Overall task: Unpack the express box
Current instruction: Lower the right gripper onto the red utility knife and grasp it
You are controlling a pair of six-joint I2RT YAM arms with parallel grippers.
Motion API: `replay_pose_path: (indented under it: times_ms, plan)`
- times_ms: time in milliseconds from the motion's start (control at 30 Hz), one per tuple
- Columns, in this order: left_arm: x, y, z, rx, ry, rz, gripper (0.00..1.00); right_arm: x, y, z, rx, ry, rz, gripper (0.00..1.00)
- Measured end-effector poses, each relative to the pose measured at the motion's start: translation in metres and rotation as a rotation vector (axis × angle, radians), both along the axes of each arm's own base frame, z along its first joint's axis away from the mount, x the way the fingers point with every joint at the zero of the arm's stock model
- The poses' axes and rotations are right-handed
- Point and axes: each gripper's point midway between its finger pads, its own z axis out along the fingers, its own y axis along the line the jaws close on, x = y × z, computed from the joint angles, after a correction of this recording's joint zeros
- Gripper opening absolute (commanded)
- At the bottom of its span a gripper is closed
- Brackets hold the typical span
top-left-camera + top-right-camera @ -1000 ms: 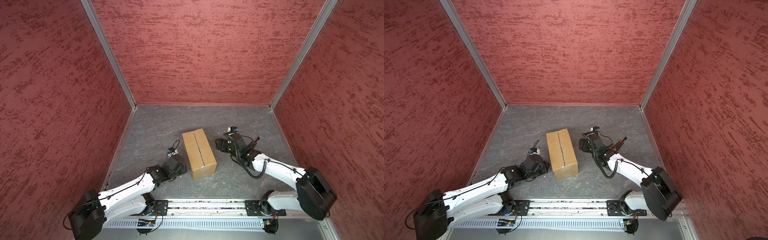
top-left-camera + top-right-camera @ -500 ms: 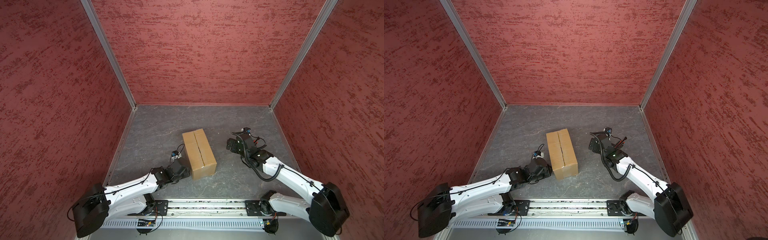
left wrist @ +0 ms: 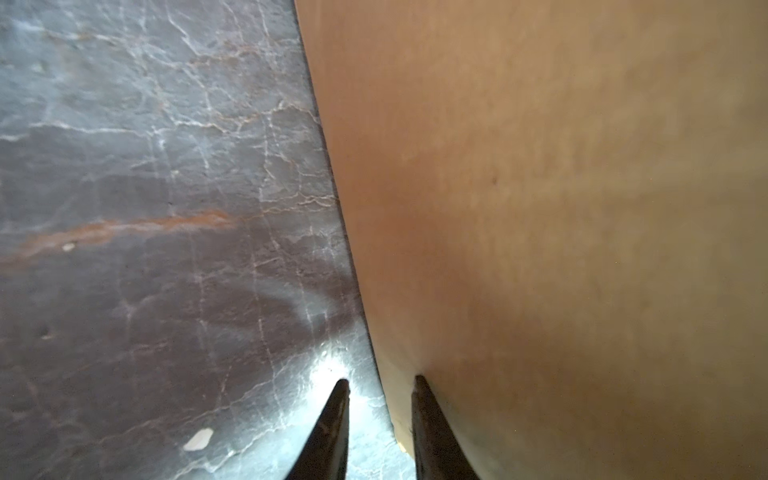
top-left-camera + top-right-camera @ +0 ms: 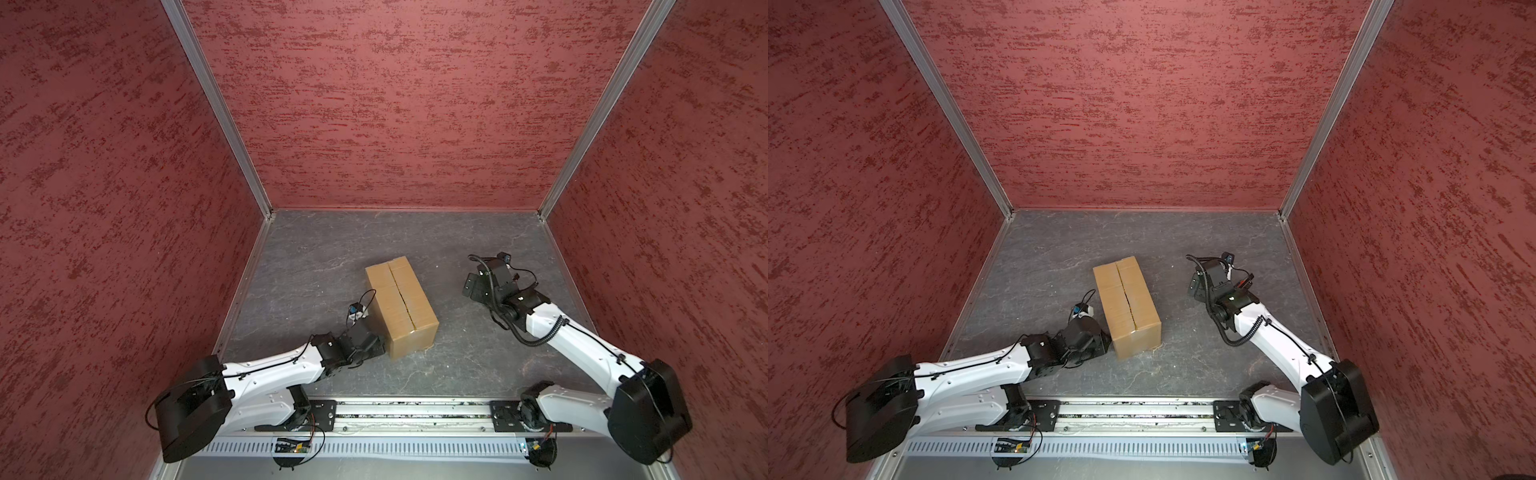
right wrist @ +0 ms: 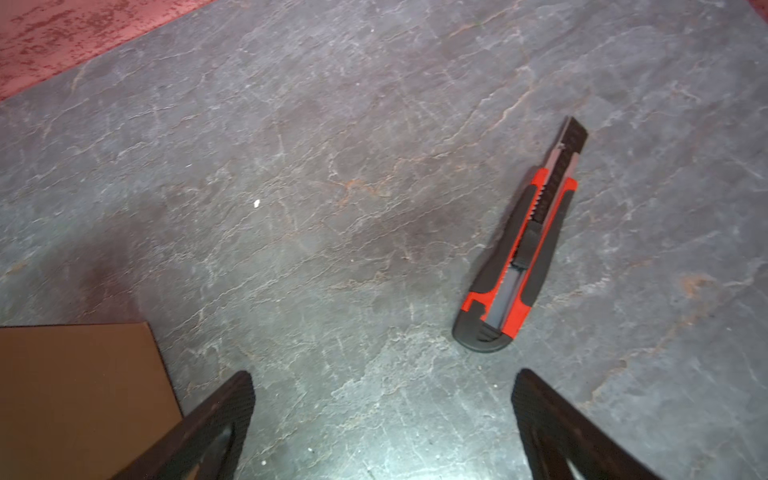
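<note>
Red-and-black utility knife [image 5: 519,249] lies just ahead of the wide-spread right gripper [image 5: 382,382]: centre its jaws across the handle while the narrowly parted left gripper [image 3: 380,382] rests against the express box [image 4: 401,299].

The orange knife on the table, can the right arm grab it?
Probably yes. The right gripper hangs open just short of the orange knife, which lies flat on the bare table with nothing between them. The express box sits off to the side, out of the way.
</note>
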Motion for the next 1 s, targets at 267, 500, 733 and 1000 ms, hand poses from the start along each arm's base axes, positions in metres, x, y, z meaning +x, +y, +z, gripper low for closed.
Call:
replay_pose_path:
  times_ms: [267, 500, 733, 1000]
  plan:
    - [0.001, 0.027, 0.034, -0.011, -0.084, 0.072, 0.75, -0.005, -0.022, 0.001, -0.028, 0.041, -0.041, 0.91]
    - [0.016, 0.077, 0.061, 0.042, -0.177, 0.179, 1.0, -0.008, -0.036, -0.001, -0.051, 0.113, -0.075, 0.91]
    - [0.04, 0.111, 0.104, 0.096, -0.277, 0.253, 1.0, 0.001, -0.055, -0.015, -0.066, 0.191, -0.123, 0.76]
    - [0.05, 0.117, 0.132, 0.145, -0.366, 0.22, 1.0, 0.007, -0.088, -0.057, -0.038, 0.32, -0.211, 0.71]
